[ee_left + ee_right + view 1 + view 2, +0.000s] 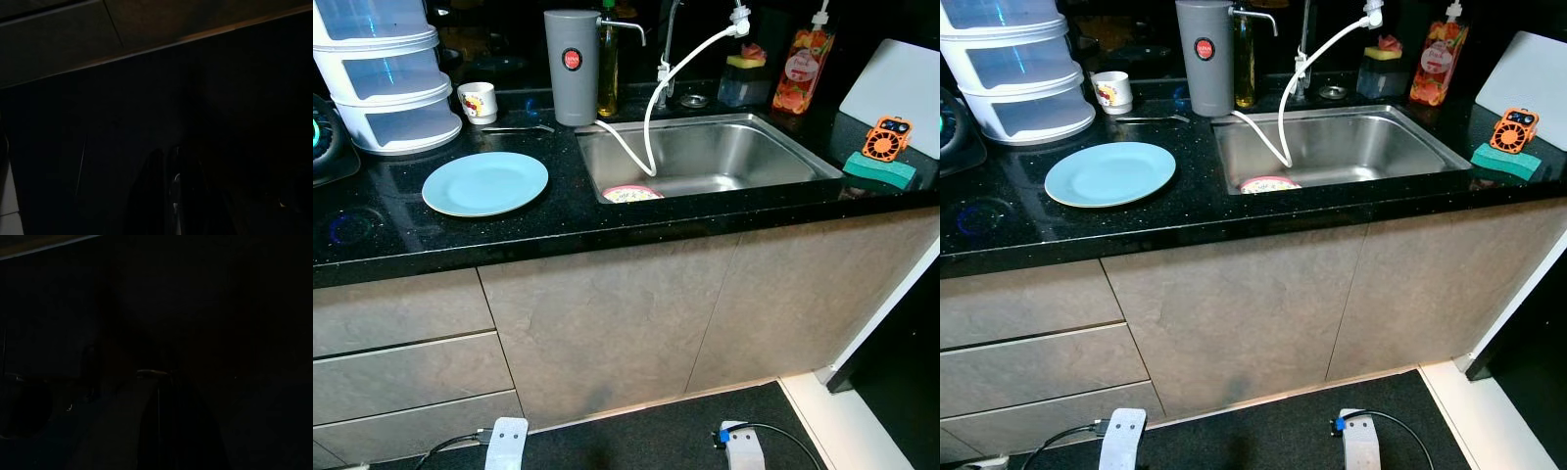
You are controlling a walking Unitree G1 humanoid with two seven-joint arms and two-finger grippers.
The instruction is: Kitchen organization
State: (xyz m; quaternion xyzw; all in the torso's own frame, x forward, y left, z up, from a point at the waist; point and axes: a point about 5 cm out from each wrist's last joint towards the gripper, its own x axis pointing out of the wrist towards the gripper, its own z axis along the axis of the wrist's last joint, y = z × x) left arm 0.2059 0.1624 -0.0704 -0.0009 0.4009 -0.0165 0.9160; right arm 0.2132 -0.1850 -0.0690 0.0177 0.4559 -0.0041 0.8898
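Note:
A light blue plate (485, 182) lies flat on the black countertop (558, 230), left of the steel sink (783, 162). A small bowl with a pink rim (631, 194) sits inside the sink at its front left corner. A white hose (651, 117) loops from the tap down into the basin. A white cup with a red print (477, 101) stands at the back, with a spoon (514, 128) lying beside it. My left arm (506, 443) and right arm (742, 448) hang idle, low in front of the cabinet. Both wrist views are very dark.
A grey canister (571, 67) and an oil bottle (607, 69) stand behind the sink's left corner. Stacked white plastic drawers (386, 83) occupy the back left. A green sponge (879, 172), an orange gadget (887, 137) and a white board (901, 88) lie to the right.

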